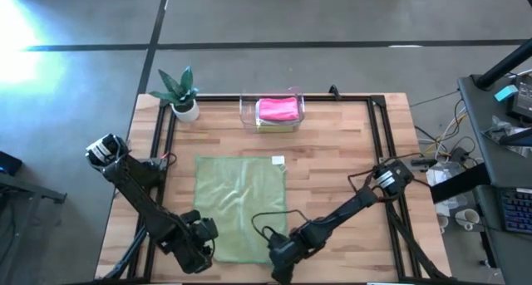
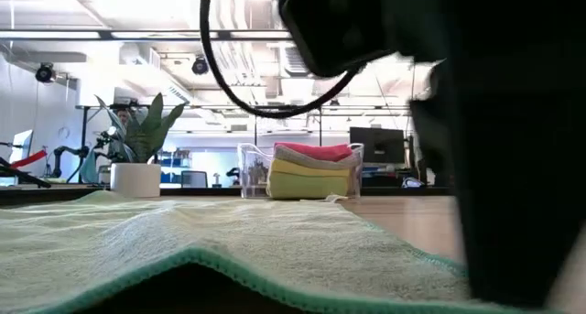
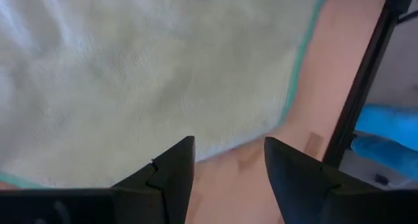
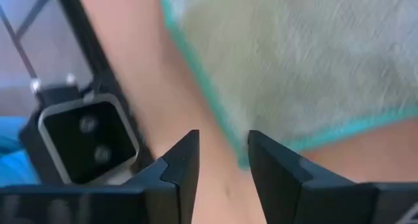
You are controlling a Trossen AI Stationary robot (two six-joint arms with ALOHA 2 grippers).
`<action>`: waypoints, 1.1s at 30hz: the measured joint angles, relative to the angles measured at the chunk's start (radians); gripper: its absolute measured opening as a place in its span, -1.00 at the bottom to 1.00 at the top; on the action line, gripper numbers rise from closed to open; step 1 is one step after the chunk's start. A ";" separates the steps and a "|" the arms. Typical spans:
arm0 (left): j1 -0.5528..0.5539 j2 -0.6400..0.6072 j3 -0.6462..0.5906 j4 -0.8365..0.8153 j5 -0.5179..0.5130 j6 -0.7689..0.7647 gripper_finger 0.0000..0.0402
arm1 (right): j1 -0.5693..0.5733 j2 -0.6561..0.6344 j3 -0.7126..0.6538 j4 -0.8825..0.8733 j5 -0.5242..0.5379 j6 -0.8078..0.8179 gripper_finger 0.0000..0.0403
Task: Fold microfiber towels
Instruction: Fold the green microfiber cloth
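A sage green microfiber towel (image 1: 241,203) lies spread flat on the wooden table, its near edge close to the low camera (image 2: 229,245). My left gripper (image 1: 202,239) hovers open at the towel's near left corner (image 3: 277,123), fingers tipped down, nothing between them (image 3: 228,168). My right gripper (image 1: 279,253) is open at the near right corner, and the teal-hemmed corner (image 4: 243,157) shows just past its fingertips (image 4: 222,162). Whether it touches the cloth, I cannot tell. A pink towel (image 1: 278,109) sits on a grey one (image 2: 311,181) in the clear bin.
The clear plastic bin (image 1: 248,112) stands at the far edge, with a potted plant (image 1: 182,94) to its left. A black frame rail (image 1: 378,135) runs around the table. The low camera's housing (image 4: 88,140) sits beside my right gripper at the near edge.
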 joint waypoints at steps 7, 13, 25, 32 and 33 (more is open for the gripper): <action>0.038 -0.045 0.012 -0.160 -0.090 0.048 -0.16 | 0.013 -0.060 0.029 -0.171 0.043 -0.020 -0.39; 0.109 -0.153 0.007 -0.357 -0.179 0.074 -0.16 | 0.013 -0.161 0.029 -0.287 0.224 -0.070 -0.39; 0.376 -0.480 -0.129 -0.443 -0.342 0.109 -0.16 | -0.072 -0.397 -0.024 -0.545 0.499 -0.163 -0.39; 0.543 -0.632 -0.281 -0.362 -0.333 0.106 -0.16 | -0.212 -0.496 -0.135 -0.564 0.503 -0.254 -0.39; 0.558 -0.648 -0.298 -0.343 -0.333 0.106 -0.16 | -0.235 -0.512 -0.165 -0.557 0.502 -0.261 -0.39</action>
